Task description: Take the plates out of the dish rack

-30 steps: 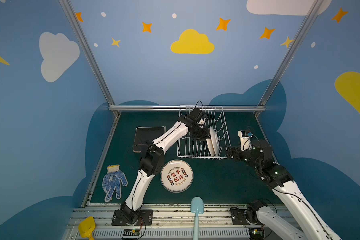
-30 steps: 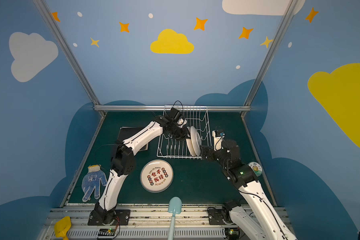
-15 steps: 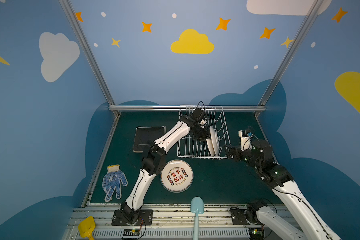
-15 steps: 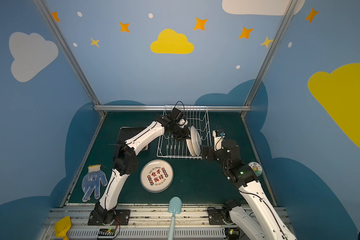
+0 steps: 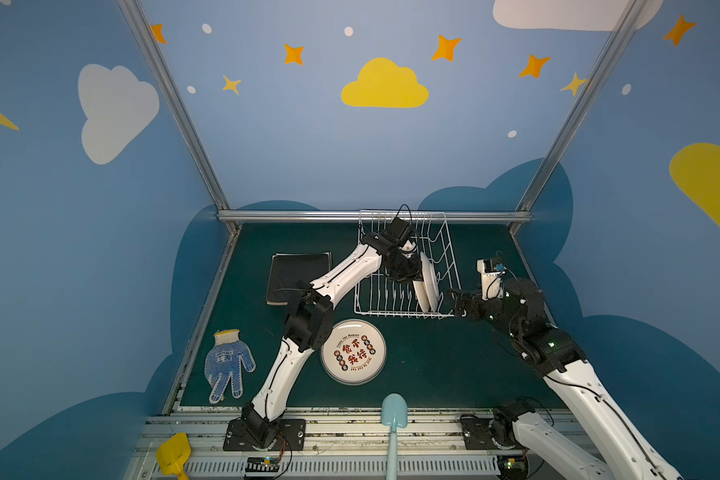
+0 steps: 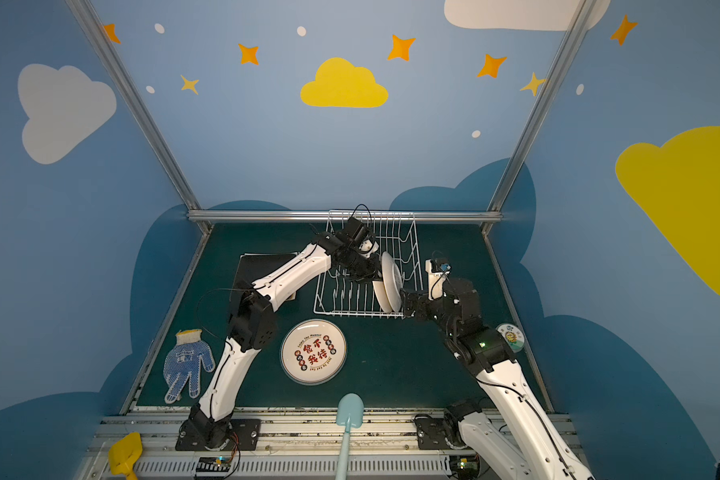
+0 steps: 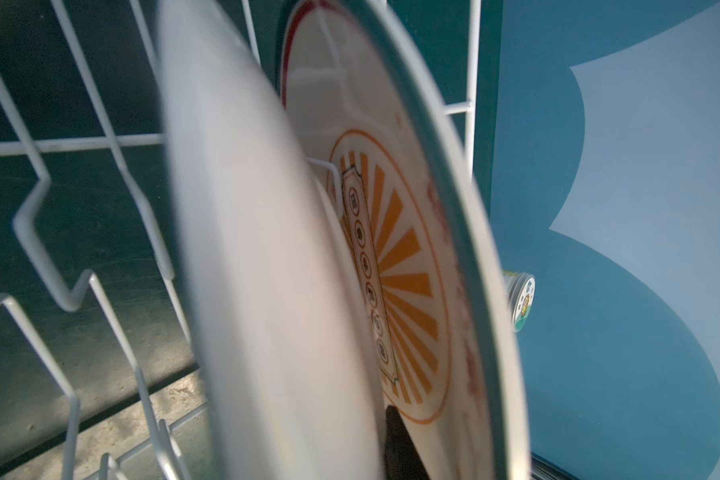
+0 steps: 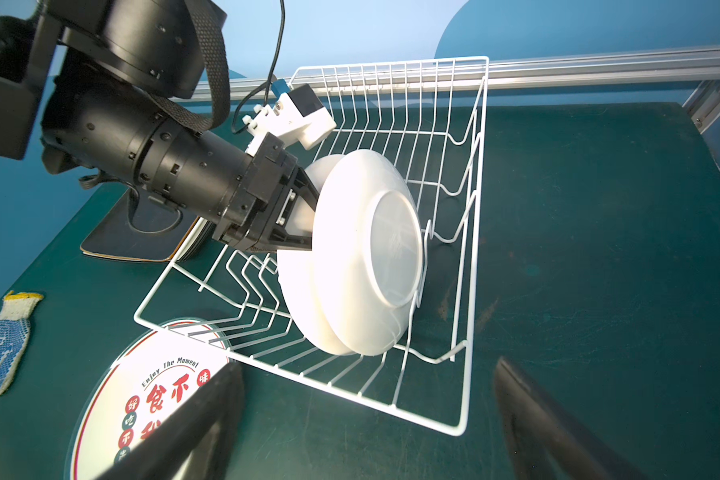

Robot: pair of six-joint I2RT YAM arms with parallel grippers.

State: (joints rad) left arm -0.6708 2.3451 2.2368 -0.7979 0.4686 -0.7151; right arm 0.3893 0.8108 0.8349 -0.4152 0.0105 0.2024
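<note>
The white wire dish rack [image 5: 449, 266] [image 6: 413, 249] [image 8: 470, 291] stands at the back of the table. Two round white plates stand on edge in it near its right side. My left gripper [image 5: 412, 270] [image 6: 375, 272] [image 8: 308, 220] reaches in from the left and is shut on the rim of the nearer plate [image 5: 420, 293] [image 8: 300, 299] [image 7: 267, 270]. One of its fingers [image 7: 398, 449] sits between that plate and the orange-printed plate [image 7: 408, 257] [image 8: 371, 249] behind it. My right gripper [image 5: 454, 301] [image 6: 408, 305] [image 8: 371, 436] hangs open just outside the rack's front right corner, holding nothing.
A red-printed round plate [image 5: 353, 351] [image 8: 150, 395] lies flat in front of the rack. A black square plate [image 5: 298, 272] [image 8: 142, 237] tops a stack left of it. A glove [image 5: 227, 365], a blue shovel [image 5: 393, 411], a yellow scoop [image 5: 174, 453] and a small tin [image 6: 511, 337] lie around.
My left gripper's jaws have narrowed onto the nearer plate's rim. Both arms have stayed almost where they were.
</note>
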